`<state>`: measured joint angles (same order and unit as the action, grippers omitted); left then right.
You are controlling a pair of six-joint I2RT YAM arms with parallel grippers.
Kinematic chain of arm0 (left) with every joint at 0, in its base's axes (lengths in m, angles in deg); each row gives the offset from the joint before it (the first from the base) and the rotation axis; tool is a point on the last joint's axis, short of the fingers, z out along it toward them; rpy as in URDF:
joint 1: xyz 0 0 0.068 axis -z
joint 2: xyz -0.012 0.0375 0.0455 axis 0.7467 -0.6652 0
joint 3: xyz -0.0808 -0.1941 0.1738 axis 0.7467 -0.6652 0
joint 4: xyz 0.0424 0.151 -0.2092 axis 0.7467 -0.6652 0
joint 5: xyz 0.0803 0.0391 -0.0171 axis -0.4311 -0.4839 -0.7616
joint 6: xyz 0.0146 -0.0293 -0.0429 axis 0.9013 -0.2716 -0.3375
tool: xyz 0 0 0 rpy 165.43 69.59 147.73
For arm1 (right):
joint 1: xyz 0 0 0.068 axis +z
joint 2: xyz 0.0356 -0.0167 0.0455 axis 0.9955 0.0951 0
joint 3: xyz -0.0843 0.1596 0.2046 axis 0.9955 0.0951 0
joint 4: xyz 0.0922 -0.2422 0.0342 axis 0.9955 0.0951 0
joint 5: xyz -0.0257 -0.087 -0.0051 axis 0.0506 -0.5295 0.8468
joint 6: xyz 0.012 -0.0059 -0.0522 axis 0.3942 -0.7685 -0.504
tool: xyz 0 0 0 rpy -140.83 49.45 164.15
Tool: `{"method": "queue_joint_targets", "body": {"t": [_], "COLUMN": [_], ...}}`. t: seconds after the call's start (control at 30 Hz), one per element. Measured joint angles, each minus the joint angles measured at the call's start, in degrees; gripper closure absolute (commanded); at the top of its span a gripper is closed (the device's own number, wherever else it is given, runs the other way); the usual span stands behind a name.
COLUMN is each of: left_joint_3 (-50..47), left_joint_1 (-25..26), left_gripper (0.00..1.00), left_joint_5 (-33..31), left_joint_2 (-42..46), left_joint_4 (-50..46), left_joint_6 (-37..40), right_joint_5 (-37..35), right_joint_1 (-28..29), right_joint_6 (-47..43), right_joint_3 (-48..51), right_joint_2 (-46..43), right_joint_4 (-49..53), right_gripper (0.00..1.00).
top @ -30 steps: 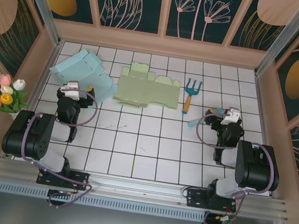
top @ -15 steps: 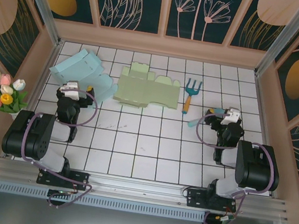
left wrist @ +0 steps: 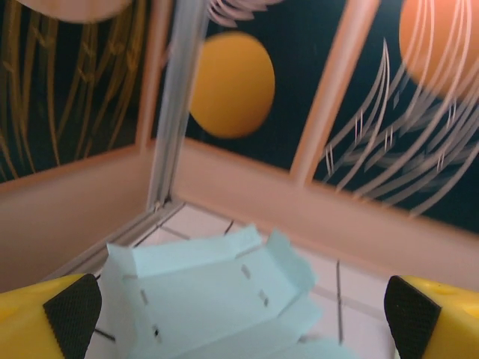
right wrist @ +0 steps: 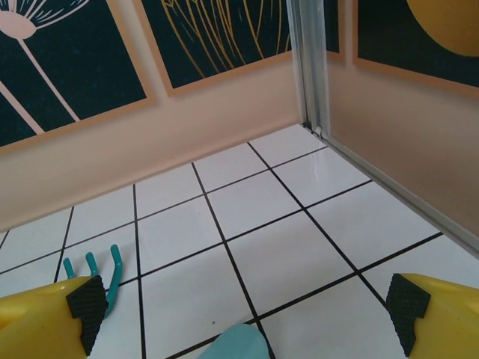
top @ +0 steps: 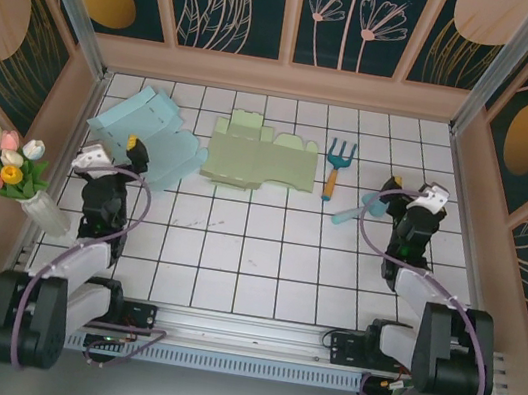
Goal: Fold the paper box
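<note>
Your left end effector [top: 114, 152]: fingers spread, gripping nothing | your right end effector [top: 414, 194]: spread, empty | blue paper box [top: 144, 127]: just ahead of your left one, panels partly raised | green paper box [top: 256, 154]: flat on the counter [top: 264, 258], ahead between both | progress: no box looks folded; judge all folding left.

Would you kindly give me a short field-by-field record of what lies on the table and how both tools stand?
left tool: open, holding nothing
right tool: open, holding nothing
green paper box: flat, unfolded, far centre of the table
blue paper box: partly raised, far left, ahead of the left tool
garden fork: lying just right of the green paper box
teal object: near the right tool, kind unclear
</note>
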<state>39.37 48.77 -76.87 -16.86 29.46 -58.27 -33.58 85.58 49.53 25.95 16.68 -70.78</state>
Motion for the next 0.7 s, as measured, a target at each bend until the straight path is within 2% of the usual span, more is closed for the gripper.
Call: {"method": "queue_joint_targets", "body": {"t": [0.07,0.17,0.37,0.5,0.6,0.7], "left_joint_3": [0.17,2.14,5.46,5.33,6.93,9.88], "left_joint_1": [-0.02,-0.02,0.98,5.6,9.7,11.58], "left_gripper": [0.01,0.01,0.02,0.02,0.06,0.08], "left_joint_5": [-0.68,1.79,12.33,14.38,14.82,15.26], "left_joint_2": [1.22,0.66,-4.22,-8.81,-12.63,-17.09], "left_joint_4": [-1.33,-7.17,-13.38,-14.8,-15.67,-15.32], "left_joint_6": [-3.32,-8.44,-23.06,-30.45,-33.48,-35.82], "right_joint_5": [0.94,4.04,9.09,8.79,8.35,6.91], "right_joint_1": [0.55,2.69,13.38,22.1,27.39,31.08], "right_joint_6": [0.66,0.52,-3.34,-3.02,-1.79,-1.53], "right_joint_3": [-1.6,-4.04,-14.51,-20.02,-20.0,-19.56], "right_joint_2": [-0.59,-0.98,2.08,2.97,2.97,2.97], "right_joint_4": [2.89,5.92,14.32,18.32,19.47,20.13], "right_gripper": [0.01,0.01,0.01,0.01,0.01,0.01]}}
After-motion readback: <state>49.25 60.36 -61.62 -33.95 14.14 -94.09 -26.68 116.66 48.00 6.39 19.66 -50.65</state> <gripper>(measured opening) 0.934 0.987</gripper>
